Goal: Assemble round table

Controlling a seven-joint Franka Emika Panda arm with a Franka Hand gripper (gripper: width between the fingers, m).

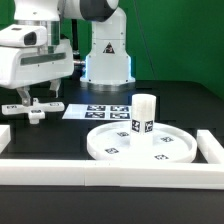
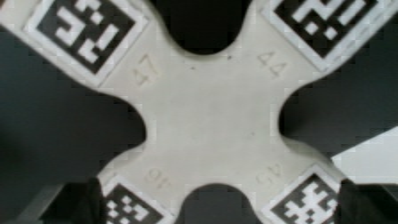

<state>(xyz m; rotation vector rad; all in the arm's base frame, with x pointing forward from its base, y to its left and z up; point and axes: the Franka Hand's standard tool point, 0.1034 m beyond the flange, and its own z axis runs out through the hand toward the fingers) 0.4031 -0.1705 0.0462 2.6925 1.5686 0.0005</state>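
The cross-shaped foot (image 1: 36, 108) lies flat on the black table at the exterior view's left. My gripper (image 1: 32, 101) is straight above it with its fingers open just above the foot. They do not clamp it. In the wrist view the white foot (image 2: 205, 115) fills the picture, with tags on its arms, and both dark fingers show at the bottom corners, wide apart. The large round disc (image 1: 115, 148) lies at the middle front. The short cylinder leg (image 1: 144, 114) stands upright on it.
The marker board (image 1: 98, 108) lies flat behind the disc, in front of the robot base (image 1: 105, 60). White border rails run along the front (image 1: 100, 172), the exterior view's right (image 1: 212, 146) and its left (image 1: 4, 134).
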